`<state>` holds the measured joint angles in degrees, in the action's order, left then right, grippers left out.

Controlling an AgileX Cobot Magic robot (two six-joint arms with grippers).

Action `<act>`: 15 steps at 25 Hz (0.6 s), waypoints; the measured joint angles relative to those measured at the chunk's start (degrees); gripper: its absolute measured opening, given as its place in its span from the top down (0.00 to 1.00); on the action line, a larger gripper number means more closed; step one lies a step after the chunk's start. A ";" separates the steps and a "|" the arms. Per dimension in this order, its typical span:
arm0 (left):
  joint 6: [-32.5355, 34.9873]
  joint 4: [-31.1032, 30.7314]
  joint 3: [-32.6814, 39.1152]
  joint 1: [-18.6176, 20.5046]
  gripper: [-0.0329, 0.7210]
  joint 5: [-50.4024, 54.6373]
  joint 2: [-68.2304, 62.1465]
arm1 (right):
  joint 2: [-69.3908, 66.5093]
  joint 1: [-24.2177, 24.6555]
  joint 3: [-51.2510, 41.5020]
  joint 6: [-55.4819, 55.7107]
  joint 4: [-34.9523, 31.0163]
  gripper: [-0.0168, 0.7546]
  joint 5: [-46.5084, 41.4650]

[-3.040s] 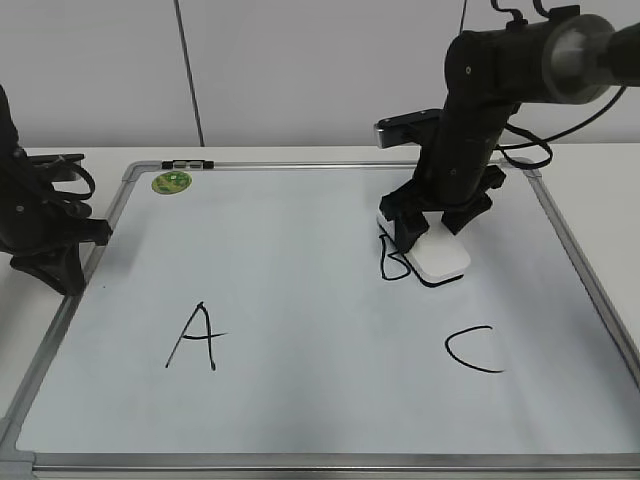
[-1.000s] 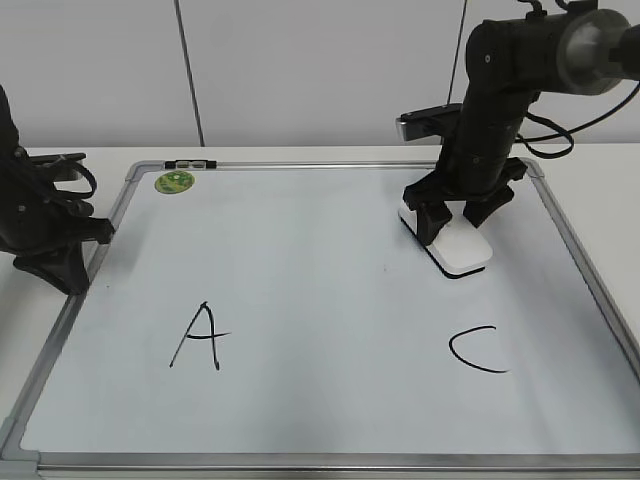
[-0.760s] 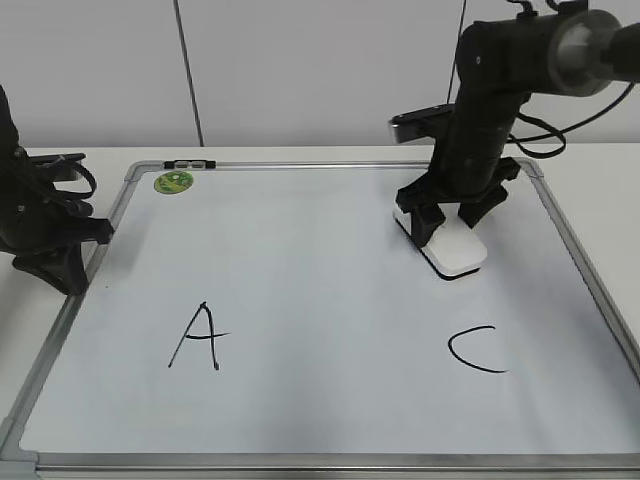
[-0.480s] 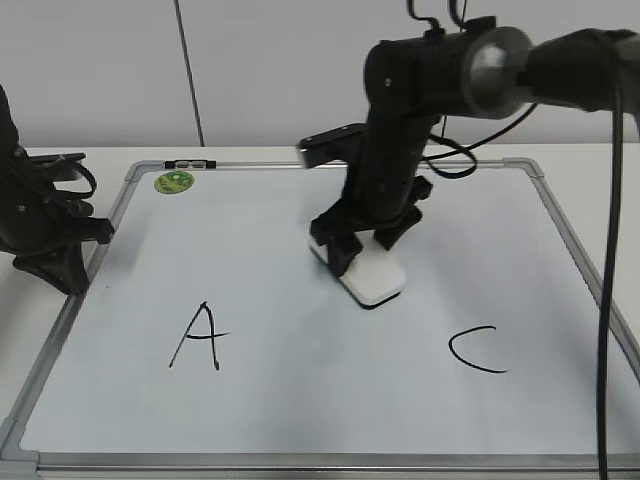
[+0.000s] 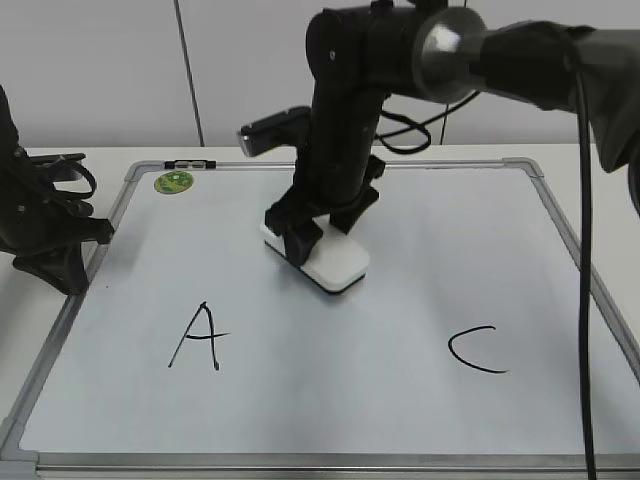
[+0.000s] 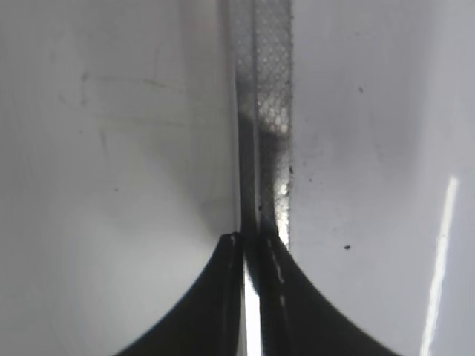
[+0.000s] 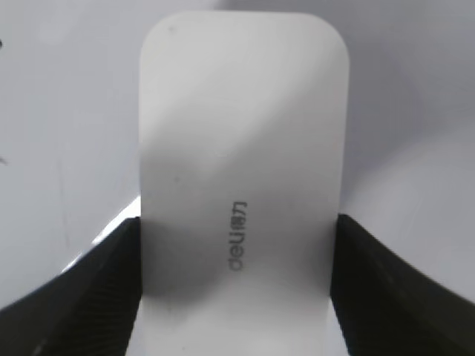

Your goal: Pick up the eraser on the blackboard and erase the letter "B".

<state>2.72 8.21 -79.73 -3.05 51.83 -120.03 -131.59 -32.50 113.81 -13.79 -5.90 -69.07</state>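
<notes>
We see a smooth, glossy white plastic eraser [image 7: 241,185] with a thin dark base. The whiteboard [image 5: 420,330] looks smooth and faintly shiny, framed in silver-grey metal; the right end effector [image 5: 318,235] is matt black.

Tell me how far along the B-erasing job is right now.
Done: no B shows on the board; only the A and the C remain. In hand: the right gripper clamps the eraser at mid-board. Left: nothing to wipe that I can see.

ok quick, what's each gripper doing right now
Left gripper: jaws shut on the whiteboard frame edge.
Right gripper: jaws shut on the eraser, over the board's middle.
</notes>
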 joint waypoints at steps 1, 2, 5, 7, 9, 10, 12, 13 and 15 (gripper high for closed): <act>0.00 0.00 0.00 0.00 0.94 0.00 0.00 | 0.00 0.00 1.89 -0.11 1.11 0.26 -0.54; 0.00 0.00 0.00 0.00 0.94 0.00 0.00 | 0.25 0.00 3.38 0.03 2.28 0.26 -0.57; 0.00 0.00 0.00 0.00 0.94 0.00 0.00 | 2.20 0.46 5.10 0.64 5.04 0.26 -1.03; 0.00 0.00 0.00 0.00 0.94 0.00 0.00 | 3.70 0.85 4.98 0.71 5.90 0.26 -1.32; 0.00 0.00 0.00 0.00 0.94 0.00 0.00 | 6.08 1.65 3.41 0.76 6.57 0.26 -1.32; 0.00 0.00 0.00 0.00 0.94 0.00 0.00 | 7.21 1.91 2.38 0.76 6.87 0.26 -1.32; 0.00 0.00 0.00 0.00 0.94 0.00 0.00 | 9.95 2.95 -0.50 0.87 7.14 0.26 -1.32; 0.00 0.00 0.00 0.00 0.94 0.00 -0.04 | 11.84 3.66 -2.71 0.91 7.27 0.26 -1.32; 0.00 0.00 0.00 0.00 0.94 0.00 -0.25 | 14.70 5.18 -6.64 1.32 7.50 0.26 -1.32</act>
<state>2.72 8.21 -79.73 -3.05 51.83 -120.28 -116.89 -27.32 107.17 -12.46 1.60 -70.39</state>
